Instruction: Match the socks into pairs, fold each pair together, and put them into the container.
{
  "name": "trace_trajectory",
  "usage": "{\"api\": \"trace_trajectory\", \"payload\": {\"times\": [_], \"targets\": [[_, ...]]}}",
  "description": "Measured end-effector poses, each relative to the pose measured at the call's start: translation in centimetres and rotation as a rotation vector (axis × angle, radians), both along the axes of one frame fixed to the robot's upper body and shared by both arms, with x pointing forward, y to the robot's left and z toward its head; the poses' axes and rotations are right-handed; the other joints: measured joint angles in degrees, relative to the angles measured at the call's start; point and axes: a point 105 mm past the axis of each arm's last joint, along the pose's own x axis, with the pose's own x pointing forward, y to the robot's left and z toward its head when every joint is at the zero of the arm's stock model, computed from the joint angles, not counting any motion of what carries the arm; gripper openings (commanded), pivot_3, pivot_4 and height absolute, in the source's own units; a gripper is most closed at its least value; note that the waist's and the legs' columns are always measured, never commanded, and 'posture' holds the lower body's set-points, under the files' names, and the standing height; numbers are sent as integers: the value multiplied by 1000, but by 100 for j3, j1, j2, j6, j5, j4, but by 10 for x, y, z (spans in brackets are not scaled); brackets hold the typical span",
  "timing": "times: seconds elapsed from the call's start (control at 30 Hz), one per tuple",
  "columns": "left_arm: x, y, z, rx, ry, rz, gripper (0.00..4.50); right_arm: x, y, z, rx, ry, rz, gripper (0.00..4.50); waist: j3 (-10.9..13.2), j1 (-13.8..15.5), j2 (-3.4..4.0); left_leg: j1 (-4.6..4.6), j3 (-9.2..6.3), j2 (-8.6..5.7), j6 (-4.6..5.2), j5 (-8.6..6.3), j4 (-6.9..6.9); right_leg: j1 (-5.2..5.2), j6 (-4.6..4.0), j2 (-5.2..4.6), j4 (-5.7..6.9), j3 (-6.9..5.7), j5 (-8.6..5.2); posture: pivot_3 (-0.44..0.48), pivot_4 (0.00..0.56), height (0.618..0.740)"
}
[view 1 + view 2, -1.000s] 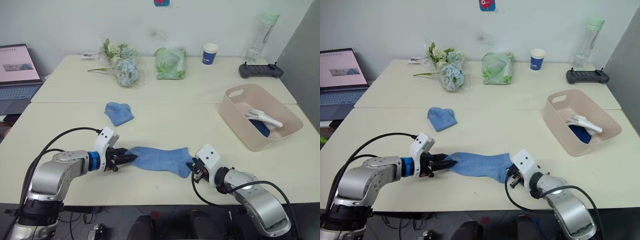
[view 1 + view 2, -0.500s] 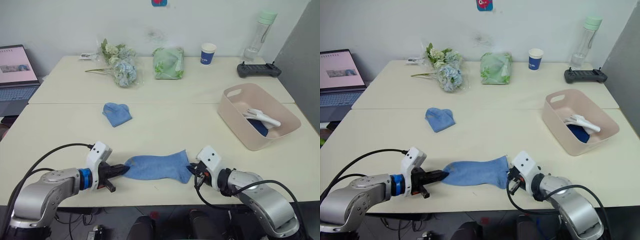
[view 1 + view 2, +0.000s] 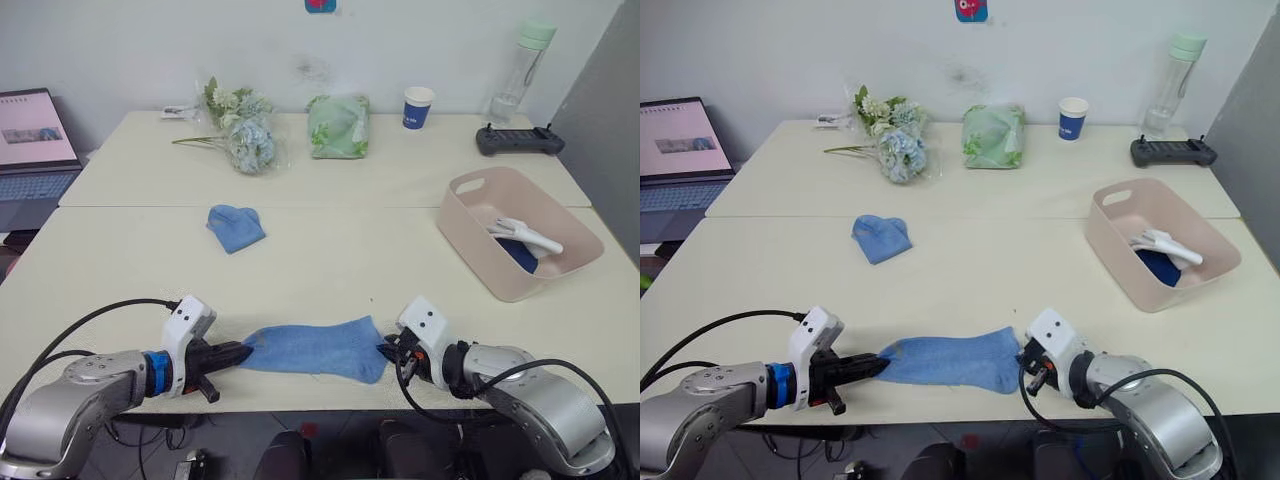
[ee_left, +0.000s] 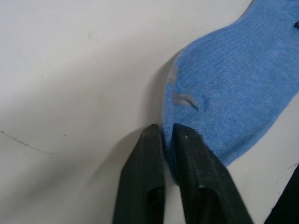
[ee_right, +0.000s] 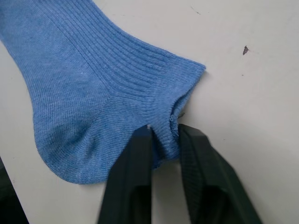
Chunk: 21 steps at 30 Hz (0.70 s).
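Sock (image 3: 312,348): being held flat at the table's near edge.
Left gripper (image 3: 243,352): pinching the toe.
Right gripper (image 3: 386,350): pinching the cuff.
Advice: both ends should be kept taut and level.

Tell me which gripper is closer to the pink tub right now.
Right. The right gripper pinches one end of the stretched light blue sock, on the side toward the pink tub. The left gripper holds the sock's opposite end, farther away.

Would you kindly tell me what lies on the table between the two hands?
One light blue sock, stretched flat between them. The left hand pinches its toe end and the right hand its cuff; both eye views show this.
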Motion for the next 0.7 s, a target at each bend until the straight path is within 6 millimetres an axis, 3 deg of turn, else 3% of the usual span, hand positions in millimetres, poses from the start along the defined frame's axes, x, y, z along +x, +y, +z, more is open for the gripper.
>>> {"api": "trace_trajectory", "payload": {"times": [0.17,0.3,0.4,0.43,0.5,0.7], "targets": [[-4,11,5,0,-42,27,2447,4,-4,5,-20,-38,-3,3123,1,-12,0,-1,0,3,0,0,-2,-3,0,1,0,0,0,0,150,740],[11,34,31,-73,-146,139,3660,16,3,29,8,-153,28,4467,3,2,0,-2,-2,1,0,0,-1,-2,-1,1,-1,-5,0,0,150,740],[47,46,61,-167,-287,266,4438,31,18,63,67,-294,67,4500,3,16,-2,-2,-6,-5,0,0,4,3,1,3,-3,-12,1,0,150,740],[66,50,72,-205,-328,324,4438,38,27,82,91,-365,96,4500,2,19,-6,-5,-6,-7,0,0,4,1,1,6,-2,-15,2,0,150,740],[81,55,80,-232,-351,371,4438,41,33,98,106,-425,126,4500,-5,7,-17,-11,-5,-6,-1,-1,1,-1,1,4,-22,-14,2,0,150,740],[135,70,75,-247,-331,541,4438,44,48,107,112,-442,195,4500,-4,10,-18,-37,-9,-11,-4,1,8,-18,4,-4,-26,-14,9,0,150,740]]}}
